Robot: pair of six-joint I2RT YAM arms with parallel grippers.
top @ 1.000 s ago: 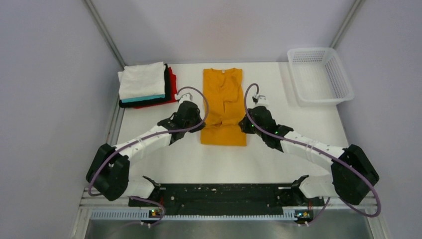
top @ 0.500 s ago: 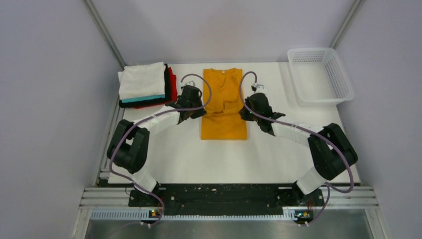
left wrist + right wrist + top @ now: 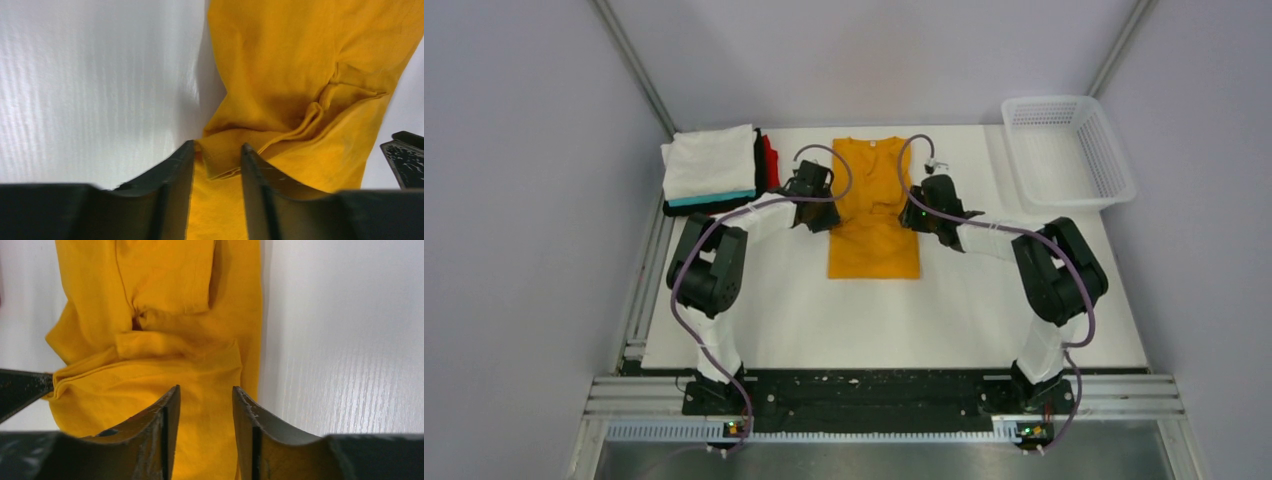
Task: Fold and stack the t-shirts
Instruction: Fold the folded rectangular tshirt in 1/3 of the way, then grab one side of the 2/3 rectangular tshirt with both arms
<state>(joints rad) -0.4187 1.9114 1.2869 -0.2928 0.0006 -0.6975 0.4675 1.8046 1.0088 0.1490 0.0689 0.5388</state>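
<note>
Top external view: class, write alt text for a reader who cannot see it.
Two robot arms reach across a white table, the left gripper and right gripper at either side edge of an orange-yellow t-shirt lying in the middle. A stack of folded shirts sits far left, a white mesh basket far right.

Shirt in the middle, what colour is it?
The shirt is plain orange-yellow; the left wrist view shows it best.

The top camera looked down from behind the arm bases over the whole table point(image 3: 874, 320). Both wrist cameras sat close, facing past their fingers point(image 3: 172, 185) onto the orange-yellow t-shirt point(image 3: 874, 215), shared by all views.
</note>
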